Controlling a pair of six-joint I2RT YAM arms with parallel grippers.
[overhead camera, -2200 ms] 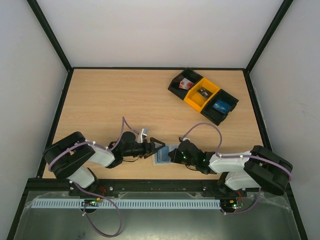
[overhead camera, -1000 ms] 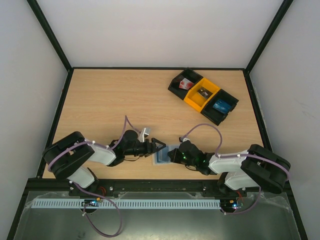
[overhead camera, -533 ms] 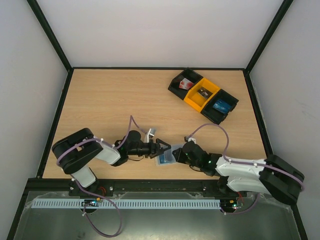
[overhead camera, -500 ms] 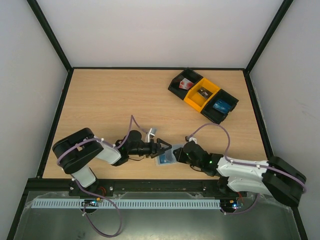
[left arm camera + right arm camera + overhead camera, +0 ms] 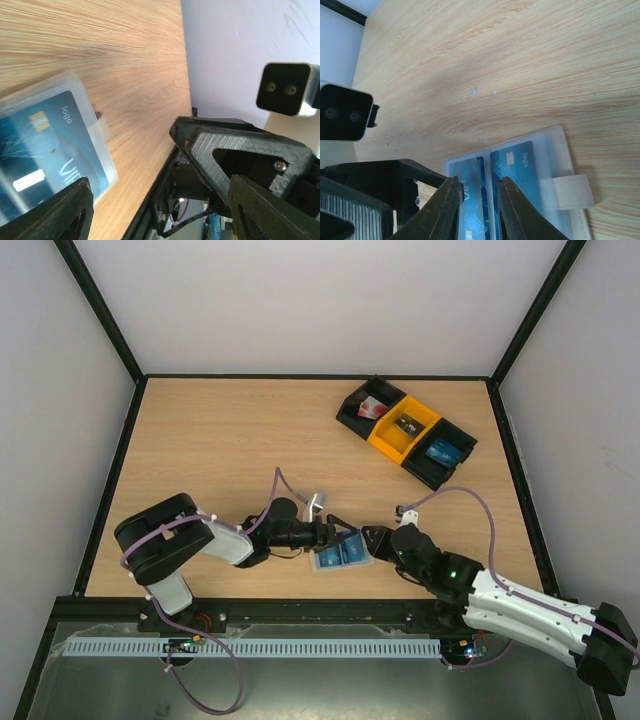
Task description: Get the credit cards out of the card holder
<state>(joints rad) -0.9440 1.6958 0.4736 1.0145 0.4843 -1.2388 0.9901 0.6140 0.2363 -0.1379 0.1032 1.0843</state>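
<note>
The card holder (image 5: pixel 341 553) lies open and flat near the table's front edge. It is a translucent sleeve (image 5: pixel 551 150) with a pale tab (image 5: pixel 567 192). Two blue credit cards sit in its pockets, one on the left (image 5: pixel 472 192) and one on the right (image 5: pixel 520 167). My right gripper (image 5: pixel 372 540) is at the holder's right edge. Its jaws (image 5: pixel 479 200) stand a narrow gap apart, with nothing pinched. From the left, my left gripper (image 5: pixel 333 536) reaches over the holder's back edge. It is partly open (image 5: pixel 160 215), with the holder (image 5: pixel 100 165) beside one finger.
A row of three bins stands at the back right: a black one with a red-and-white item (image 5: pixel 368 407), a yellow one (image 5: pixel 403 427) and a black one holding a blue card (image 5: pixel 441 452). The table's front rail (image 5: pixel 300 600) runs just below the holder.
The holder has shifted right and now lies spread, showing two cards. Both grippers moved right with it. The right arm stretched out low, and its jaws parted from shut.
</note>
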